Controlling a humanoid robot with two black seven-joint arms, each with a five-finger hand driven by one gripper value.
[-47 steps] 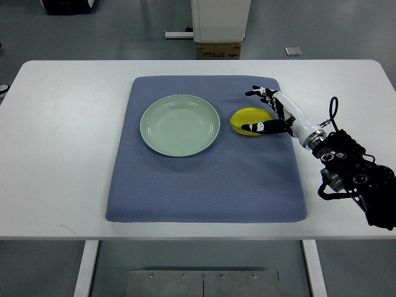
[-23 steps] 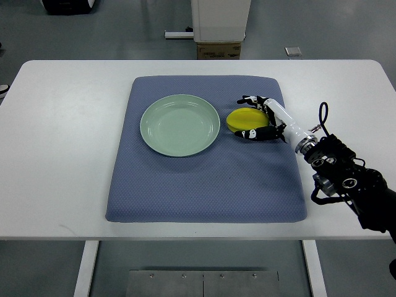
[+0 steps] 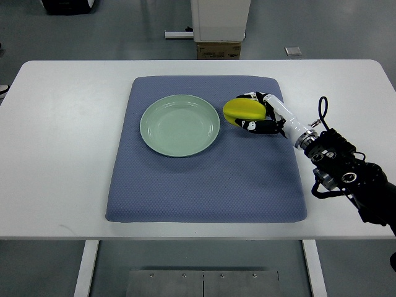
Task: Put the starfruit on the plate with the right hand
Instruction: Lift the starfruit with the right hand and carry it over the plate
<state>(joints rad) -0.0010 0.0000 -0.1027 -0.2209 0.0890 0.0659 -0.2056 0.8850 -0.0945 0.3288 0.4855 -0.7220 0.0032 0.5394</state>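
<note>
Right hand [image 3: 255, 115] has its fingers curled round the yellow starfruit [image 3: 244, 110], holding it over the blue mat [image 3: 204, 185] just beside the plate's right rim, toward the table's far right part. Whether the fruit is clear of the mat cannot be told from above. To do the step well, I judge the hand should carry the fruit toward the table's left until it sits over the plate's middle, keep it high enough to clear the raised rim, lower it into the shallow well, and only then relax the fingers, so the fruit does not roll off.

Counted, largest first: one white table [image 3: 62, 154], one blue mat, one pale green plate [image 3: 179, 125], one starfruit. No left hand shows.
</note>
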